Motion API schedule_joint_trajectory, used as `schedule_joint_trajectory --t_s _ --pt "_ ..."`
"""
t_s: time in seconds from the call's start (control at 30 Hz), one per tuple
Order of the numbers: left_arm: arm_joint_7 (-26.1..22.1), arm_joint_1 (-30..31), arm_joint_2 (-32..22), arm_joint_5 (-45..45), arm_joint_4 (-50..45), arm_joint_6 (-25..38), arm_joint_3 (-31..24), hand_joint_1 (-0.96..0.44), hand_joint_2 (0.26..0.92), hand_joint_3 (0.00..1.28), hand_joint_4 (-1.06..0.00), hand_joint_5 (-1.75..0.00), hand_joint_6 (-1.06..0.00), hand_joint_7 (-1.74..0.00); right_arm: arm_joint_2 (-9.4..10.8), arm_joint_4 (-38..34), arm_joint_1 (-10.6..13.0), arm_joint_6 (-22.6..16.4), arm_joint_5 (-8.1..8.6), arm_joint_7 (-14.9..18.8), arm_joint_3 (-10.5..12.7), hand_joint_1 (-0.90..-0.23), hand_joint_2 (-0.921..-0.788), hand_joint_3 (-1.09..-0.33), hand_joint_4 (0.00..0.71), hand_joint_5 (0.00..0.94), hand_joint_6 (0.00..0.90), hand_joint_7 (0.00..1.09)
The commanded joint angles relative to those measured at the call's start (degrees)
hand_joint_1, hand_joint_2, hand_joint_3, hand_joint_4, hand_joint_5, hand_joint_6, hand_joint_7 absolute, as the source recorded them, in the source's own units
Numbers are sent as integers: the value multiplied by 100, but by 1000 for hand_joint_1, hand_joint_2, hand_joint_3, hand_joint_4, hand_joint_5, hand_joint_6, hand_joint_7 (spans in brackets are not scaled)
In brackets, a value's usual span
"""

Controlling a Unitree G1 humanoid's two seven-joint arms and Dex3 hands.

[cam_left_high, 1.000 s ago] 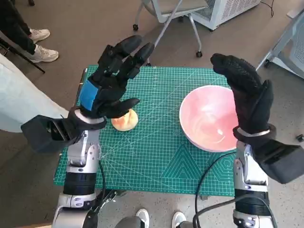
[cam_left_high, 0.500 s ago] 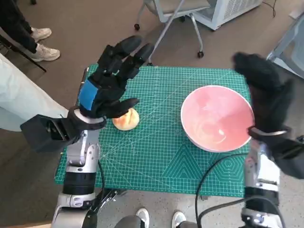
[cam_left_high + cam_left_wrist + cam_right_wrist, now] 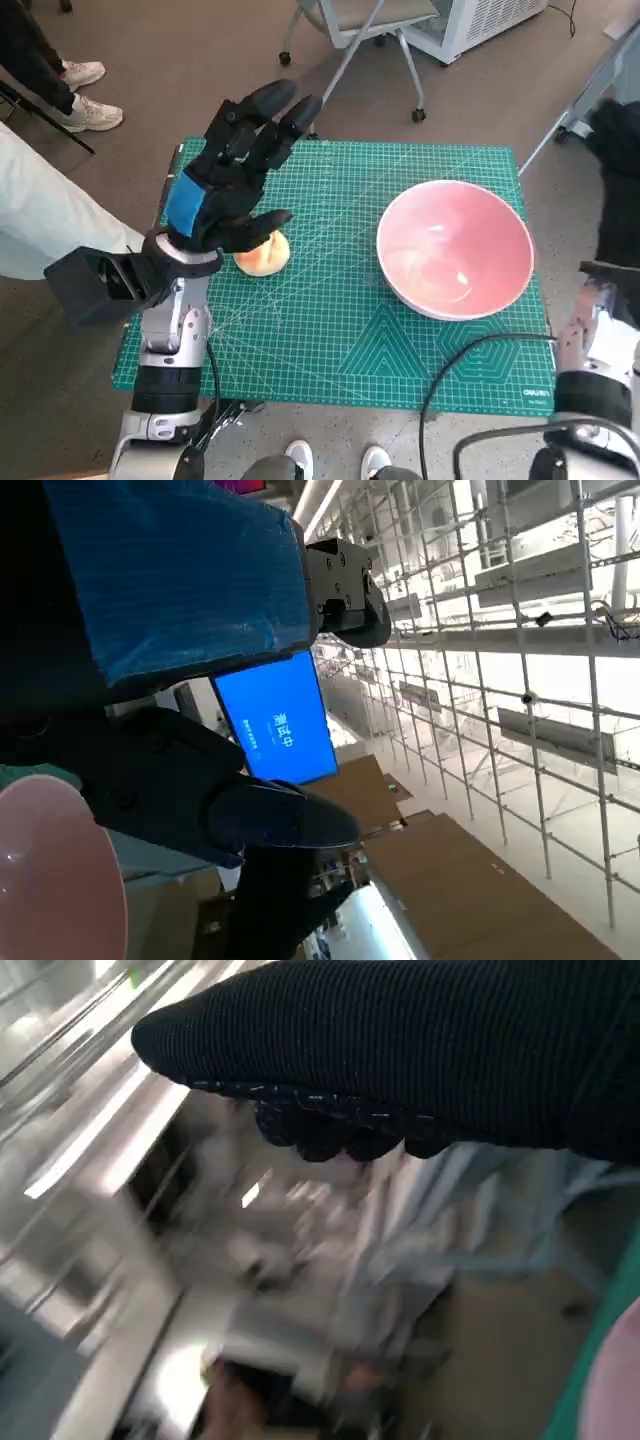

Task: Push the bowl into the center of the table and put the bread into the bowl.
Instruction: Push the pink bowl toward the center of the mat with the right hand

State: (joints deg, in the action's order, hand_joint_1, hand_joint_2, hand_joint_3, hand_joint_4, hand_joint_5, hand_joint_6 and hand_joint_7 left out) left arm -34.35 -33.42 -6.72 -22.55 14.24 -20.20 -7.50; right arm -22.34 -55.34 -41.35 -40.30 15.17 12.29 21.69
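A pink bowl (image 3: pixel 455 249) stands on the right half of the green cutting mat (image 3: pixel 330 330); its rim also shows in the left wrist view (image 3: pixel 55 870). A pale round piece of bread (image 3: pixel 263 254) lies on the mat's left side. My left hand (image 3: pixel 235 170) hovers above the bread with its fingers spread, holding nothing. My right hand (image 3: pixel 622 180) is raised beyond the table's right edge, past the bowl, partly cut off by the picture's edge. Its glove (image 3: pixel 420 1050) shows in the right wrist view, which is blurred.
A wheeled chair base (image 3: pixel 350 50) stands behind the table. A person's legs and white shoes (image 3: pixel 85 95) are at the far left, and a pale sleeve (image 3: pixel 50 220) lies near the table's left edge. A black cable (image 3: pixel 470 360) crosses the mat's front right.
My right hand has swung from above the bowl out to the right, past the table's edge. The left hand, the bread and the bowl have stayed in place.
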Motion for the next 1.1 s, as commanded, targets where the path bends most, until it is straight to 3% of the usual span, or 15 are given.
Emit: schedule_joint_trajectory --t_s 0.03,0.4,0.73,1.1 --pt "42 57 -10 38 28 -127 -30 -554 921 238 -125 -222 1 -598 -67 -704 -77 69 6 -152 151 -673 -921 -835 114 0 59 363" --pt "89 58 -19 84 82 -204 -12 -551 921 250 -125 -229 1 -597 36 -1582 -103 731 281 33 474 -592 -921 -958 57 0 75 293" --pt "42 16 -35 92 267 -310 -1 -549 921 264 -122 -234 1 -588 477 -1814 -173 1376 368 -29 587 -628 -921 -903 87 13 113 261" --pt "13 113 -112 39 112 -226 -8 -549 921 266 -120 -239 1 -572 914 -1875 -310 1735 367 -46 617 -635 -921 -884 110 11 135 244"
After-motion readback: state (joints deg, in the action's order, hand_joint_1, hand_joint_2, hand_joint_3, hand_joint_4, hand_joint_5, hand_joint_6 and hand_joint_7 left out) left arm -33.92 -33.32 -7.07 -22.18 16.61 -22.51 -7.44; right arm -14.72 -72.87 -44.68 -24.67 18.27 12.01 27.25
